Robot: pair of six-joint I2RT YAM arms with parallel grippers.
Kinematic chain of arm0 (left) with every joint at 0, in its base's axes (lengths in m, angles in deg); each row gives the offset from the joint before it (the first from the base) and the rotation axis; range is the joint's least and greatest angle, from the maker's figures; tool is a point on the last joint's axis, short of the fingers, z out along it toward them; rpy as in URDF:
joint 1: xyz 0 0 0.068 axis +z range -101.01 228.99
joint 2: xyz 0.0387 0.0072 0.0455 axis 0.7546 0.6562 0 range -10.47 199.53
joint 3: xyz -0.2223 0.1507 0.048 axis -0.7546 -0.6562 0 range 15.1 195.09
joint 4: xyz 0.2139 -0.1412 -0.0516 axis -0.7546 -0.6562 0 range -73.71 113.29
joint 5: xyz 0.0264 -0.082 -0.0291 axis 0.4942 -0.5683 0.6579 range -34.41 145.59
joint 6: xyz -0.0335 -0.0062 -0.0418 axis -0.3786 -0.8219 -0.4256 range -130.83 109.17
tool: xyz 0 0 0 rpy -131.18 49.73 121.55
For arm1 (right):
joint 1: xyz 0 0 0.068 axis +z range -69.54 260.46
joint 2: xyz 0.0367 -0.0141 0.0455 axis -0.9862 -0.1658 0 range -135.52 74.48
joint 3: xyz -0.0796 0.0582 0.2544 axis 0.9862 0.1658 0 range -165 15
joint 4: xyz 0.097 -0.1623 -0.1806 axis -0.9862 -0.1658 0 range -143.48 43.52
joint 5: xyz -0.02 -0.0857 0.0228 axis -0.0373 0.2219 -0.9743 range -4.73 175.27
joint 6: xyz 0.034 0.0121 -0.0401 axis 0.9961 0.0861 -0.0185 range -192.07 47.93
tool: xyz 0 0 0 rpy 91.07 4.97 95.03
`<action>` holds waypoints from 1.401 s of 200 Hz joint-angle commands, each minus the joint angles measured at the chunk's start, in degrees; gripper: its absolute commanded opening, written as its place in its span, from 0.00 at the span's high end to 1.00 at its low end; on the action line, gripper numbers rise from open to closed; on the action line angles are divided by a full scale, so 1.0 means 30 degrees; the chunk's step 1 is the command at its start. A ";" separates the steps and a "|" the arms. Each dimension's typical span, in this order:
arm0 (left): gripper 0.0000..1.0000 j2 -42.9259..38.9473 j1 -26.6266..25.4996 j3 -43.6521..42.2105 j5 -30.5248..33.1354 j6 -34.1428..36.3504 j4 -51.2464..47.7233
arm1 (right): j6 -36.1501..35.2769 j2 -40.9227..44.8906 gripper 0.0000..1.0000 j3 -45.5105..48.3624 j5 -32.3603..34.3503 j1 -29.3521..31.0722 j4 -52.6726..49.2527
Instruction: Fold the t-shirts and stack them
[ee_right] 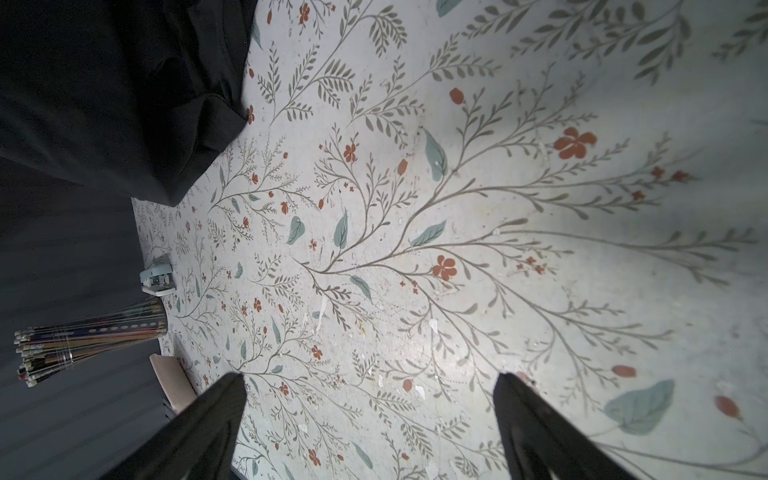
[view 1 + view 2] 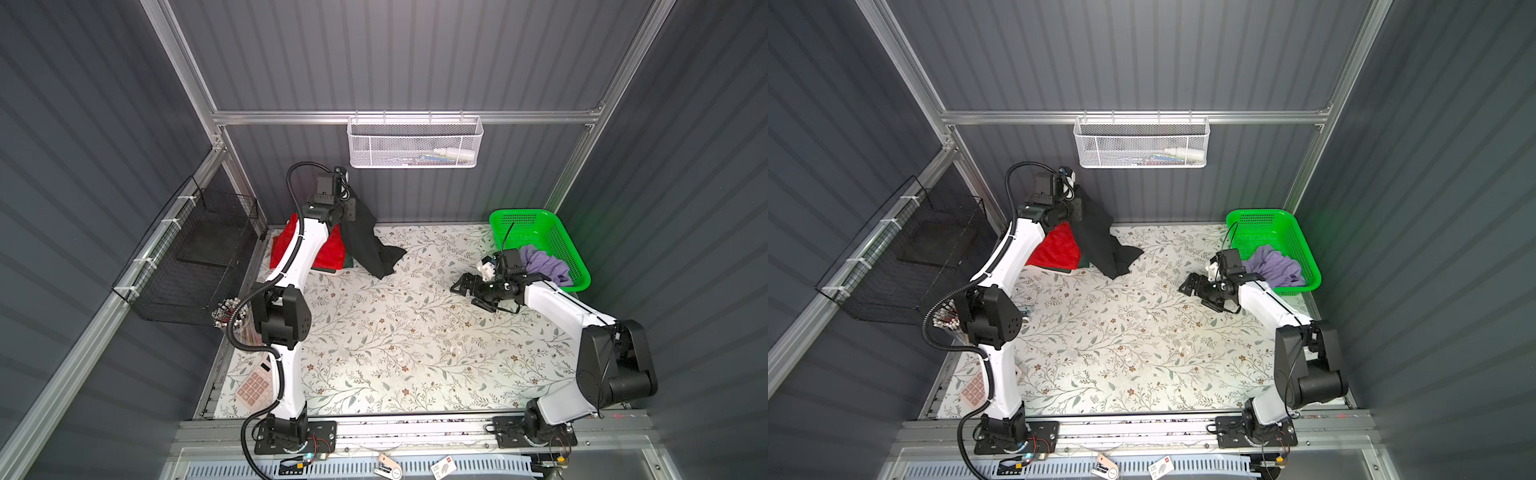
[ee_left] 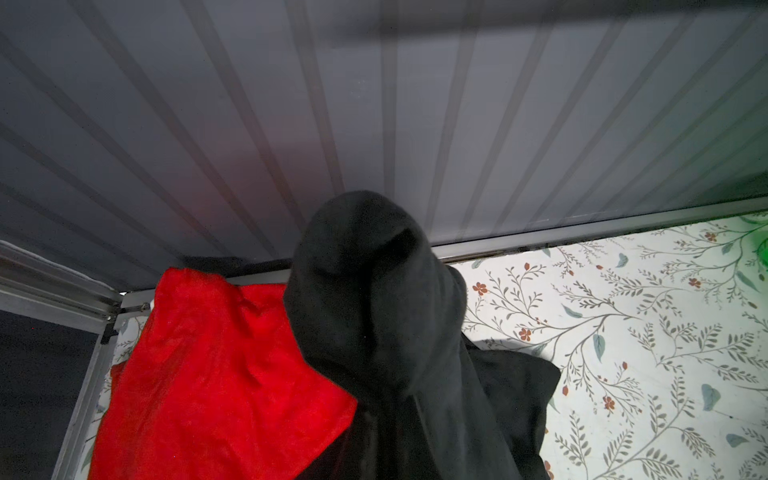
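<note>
Near the front left edge of the floral table (image 2: 415, 332) lie a pink calculator (image 2: 254, 387) and a cup of pencils (image 2: 232, 318); farther in on the right, the right gripper (image 1: 369, 380) hovers low over bare tabletop, jaws spread wide with nothing between them. Just to the right of it, the lavender t-shirt (image 2: 544, 262) lies crumpled in the green basket (image 2: 523, 220). At the back left, the raised left gripper (image 2: 345, 185) is clamped on the black t-shirt (image 2: 365, 241), which hangs down with its lower end on the table, just beside the folded red t-shirt (image 2: 330, 253), under which an edge of the dark green t-shirt (image 2: 348, 262) shows.
</note>
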 commanded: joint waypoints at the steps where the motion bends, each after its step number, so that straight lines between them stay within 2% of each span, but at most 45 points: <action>1: 1.00 -0.0627 0.0289 0.0510 -0.1522 0.0184 0.0324 | -0.0221 0.0309 0.05 0.0069 -0.0168 -0.0117 0.0000; 45: 1.00 -0.1521 0.0289 -0.1381 -0.3008 0.0208 0.1696 | -0.0282 0.0221 0.04 0.0073 0.0224 -0.0090 -0.0002; 66: 1.00 -0.2092 0.0287 -0.2431 -0.3624 0.0369 0.2251 | -0.0172 -0.0169 0.01 -0.0474 0.1066 0.0242 0.2059; 95: 1.00 -0.2669 0.0289 -0.3867 -0.4516 0.0378 0.2711 | 0.0857 -0.3171 0.01 -0.3739 0.0381 0.1130 0.4492; 114: 1.00 -0.3158 0.0289 -0.4987 -0.5408 0.0179 0.2863 | 0.1285 -0.5182 0.01 -0.6113 -0.0164 0.1992 0.4834; 133: 1.00 -0.3884 0.0255 -0.6414 -0.5328 -0.0193 0.3071 | 0.1722 -0.6408 0.01 -0.7260 -0.0480 0.2510 0.4974; 162: 1.00 -0.5715 -0.0061 -0.9805 -0.5391 -0.1835 0.4438 | 0.1916 -0.6850 0.03 -0.6801 -0.0595 0.2562 0.5332; 202: 1.00 -0.7842 -0.2213 -1.2989 -0.3748 -0.3018 0.4001 | 0.1459 -0.6216 0.03 -0.5666 -0.0432 0.2570 0.4627; 222: 1.00 -0.9074 -0.3028 -1.3795 -0.3764 -0.4099 0.3715 | 0.1203 -0.5757 0.04 -0.4968 -0.0304 0.2577 0.4543; 280: 1.00 -1.4315 -0.4038 -1.8934 -0.4232 -0.8112 0.4449 | 0.0849 -0.4489 0.04 -0.3632 -0.0462 0.2636 0.4107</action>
